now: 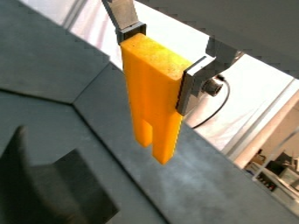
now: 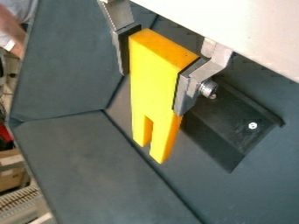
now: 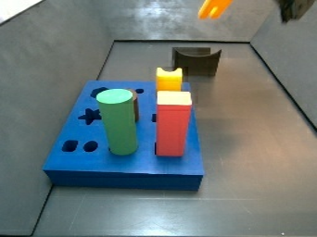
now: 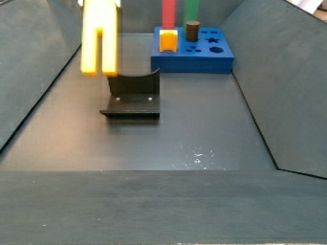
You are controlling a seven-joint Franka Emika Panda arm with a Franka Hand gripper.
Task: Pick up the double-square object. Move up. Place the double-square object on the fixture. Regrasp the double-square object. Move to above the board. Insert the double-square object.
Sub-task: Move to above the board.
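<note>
My gripper [image 1: 163, 59] is shut on the upper end of the double-square object [image 1: 152, 96], a long yellow-orange bar with a slot at its lower end. The bar hangs upright between the silver fingers [image 2: 193, 80] in both wrist views. In a side view the double-square object [image 4: 98, 38] hangs in the air above and slightly beside the dark fixture [image 4: 132, 96]; the gripper itself is above the frame there. The fixture [image 3: 195, 60] stands on the floor beyond the blue board [image 3: 87, 148]. Only the bar's tip [image 3: 213, 8] shows in that side view.
On the board stand a green cylinder [image 3: 118, 120], a red block [image 3: 173, 125] and a short yellow block [image 3: 170, 79]. Sloped grey walls [image 4: 38, 96] enclose the floor. The fixture's dark shape [image 1: 52, 184] lies below the bar.
</note>
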